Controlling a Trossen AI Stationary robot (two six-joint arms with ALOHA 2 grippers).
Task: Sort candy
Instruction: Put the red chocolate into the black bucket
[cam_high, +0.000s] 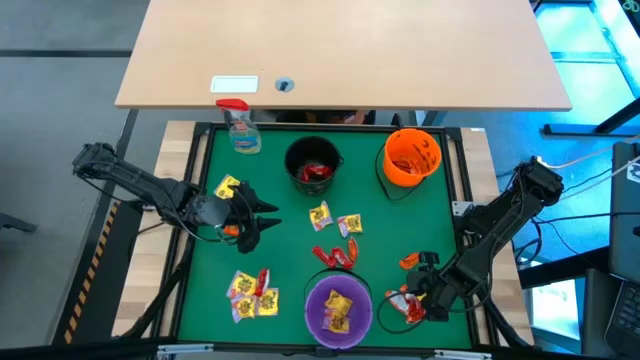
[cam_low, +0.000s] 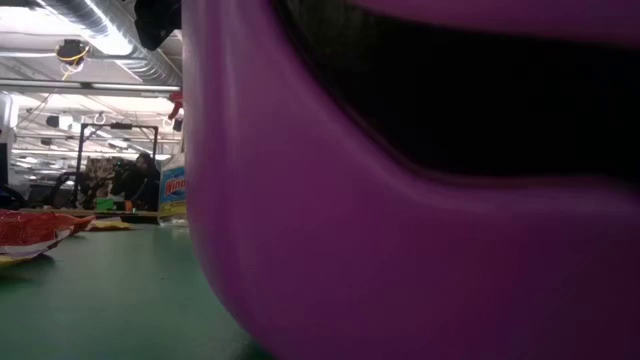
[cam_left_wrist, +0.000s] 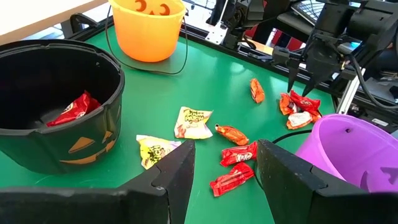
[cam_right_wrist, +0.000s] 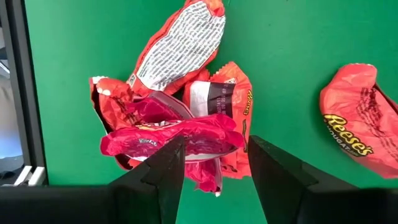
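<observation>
High view shows three bowls on the green worktop (cam_high: 200, 300): a black bowl (cam_high: 313, 165) with red candy inside, an orange bowl (cam_high: 411, 158) with orange candy, and a purple bowl (cam_high: 338, 306) with yellow candy, so it seems each bowl takes one colour. Loose candy lies around the purple bowl: a yellow group (cam_high: 252, 292) to its left, red pieces (cam_high: 335, 255) just behind it, two yellow packets (cam_high: 335, 220) farther behind, and a red-orange pile (cam_right_wrist: 177, 121) to its right.

Right gripper (cam_high: 428, 300) reaches low over this pile, jaws open around it and holding nothing yet; I judge it prepares a pick. Left gripper (cam_high: 262, 220) hovers well left of the bowl, arm stretched toward the centre, jaws open and empty.
</observation>
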